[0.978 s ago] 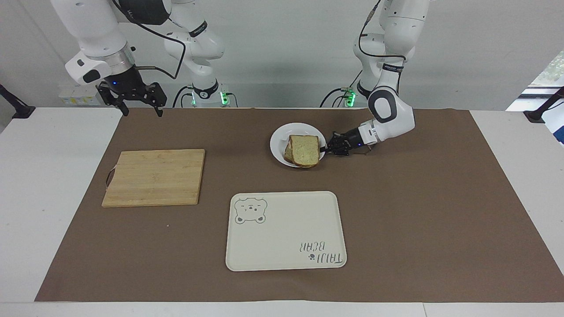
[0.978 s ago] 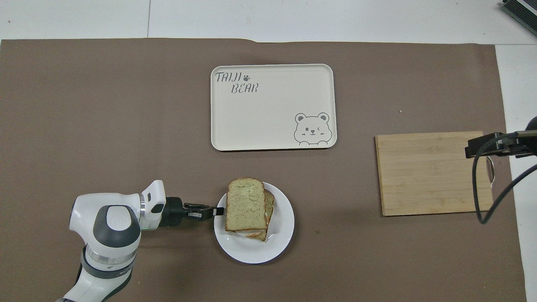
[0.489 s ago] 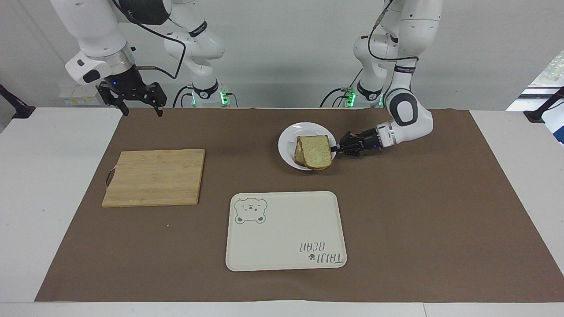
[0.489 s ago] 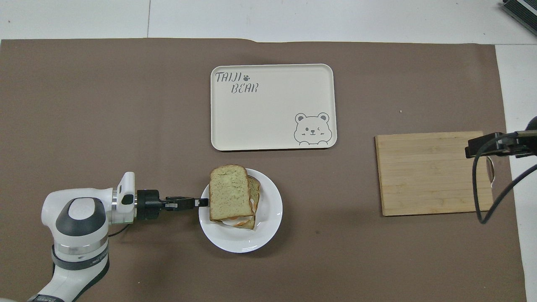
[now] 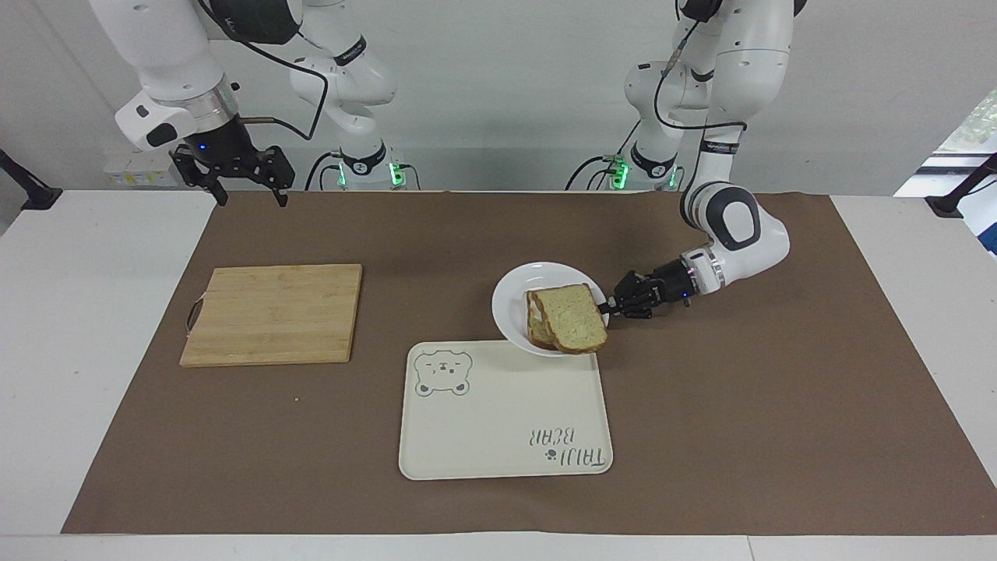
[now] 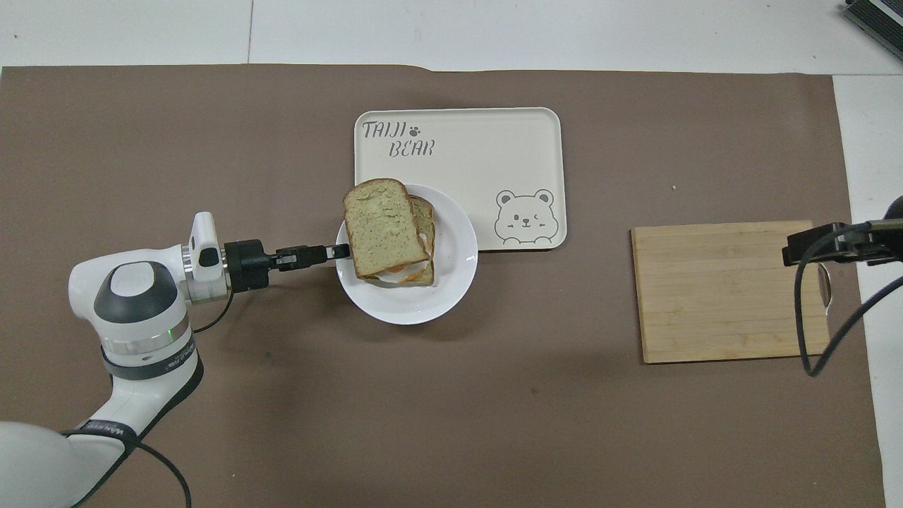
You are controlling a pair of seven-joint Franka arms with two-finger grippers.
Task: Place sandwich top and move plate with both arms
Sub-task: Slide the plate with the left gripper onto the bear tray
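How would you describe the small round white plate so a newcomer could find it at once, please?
Start at the cream rectangular tray with the bear drawing. The small round white plate overlaps its robot-side edge, gripped by the left gripper. It alone carries a stacked sandwich.

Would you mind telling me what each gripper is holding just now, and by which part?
The left gripper grips the small round white plate, carrying the sandwich, by its rim toward the left arm's end. The right gripper holds nothing.

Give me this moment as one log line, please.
left gripper: shut on plate | plate: lifted, partly over tray | right gripper: open, waiting
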